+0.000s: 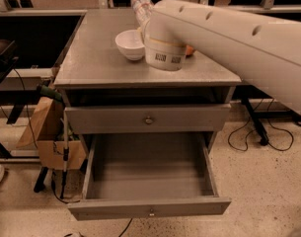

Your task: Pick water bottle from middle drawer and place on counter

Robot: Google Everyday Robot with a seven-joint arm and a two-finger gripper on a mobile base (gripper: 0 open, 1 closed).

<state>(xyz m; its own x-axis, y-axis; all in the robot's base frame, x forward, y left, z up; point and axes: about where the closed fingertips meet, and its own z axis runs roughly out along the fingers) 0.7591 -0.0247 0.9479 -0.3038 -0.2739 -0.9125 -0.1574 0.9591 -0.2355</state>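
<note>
The water bottle (pixel 140 3) is clear and ribbed. It sticks up tilted over the back of the counter (pixel 95 53), just behind the white bowl (pixel 130 44). My gripper is at the bottle's lower end, hidden behind my arm's thick white wrist (pixel 164 43). The gripper is open. The middle drawer (pixel 150 209) is pulled fully out below, and its grey floor is bare.
The drawer front above (pixel 149 118) is shut. An orange object (pixel 189 51) lies on the counter behind my arm. A cardboard box (pixel 46 132) and a stick lean at the cabinet's left. Cables (pixel 258 137) lie on the floor to the right.
</note>
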